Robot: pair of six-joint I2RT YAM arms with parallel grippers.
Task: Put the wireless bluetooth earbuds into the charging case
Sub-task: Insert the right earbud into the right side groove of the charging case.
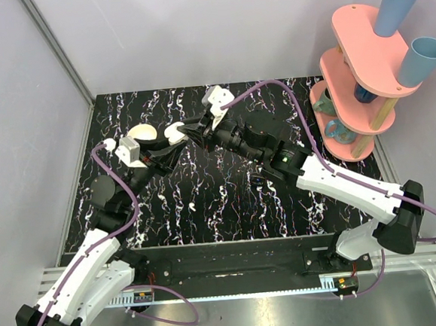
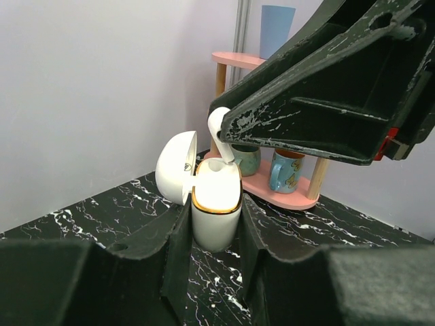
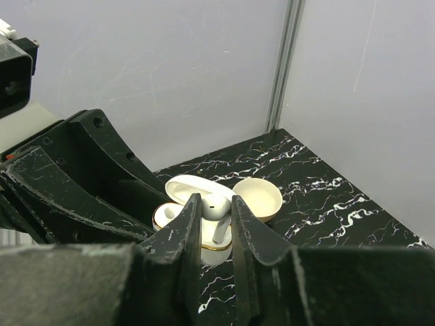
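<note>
I had the left claw (image 2: 214, 234) clamped on the glossy cream, rounded charging case (image 2: 216, 200), lid open; the right claw (image 3: 216, 219) pinched a smooth white earbud (image 3: 216, 204) at its mouth.

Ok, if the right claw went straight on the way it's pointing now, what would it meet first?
The open charging case held in the left claw. The earbud pinched in the right claw hangs just over its base, so that would likely touch first. Depth is hard to judge.

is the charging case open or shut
Open: the charging case in the left gripper has its lid swung back; the right gripper holds an earbud over it.
</note>
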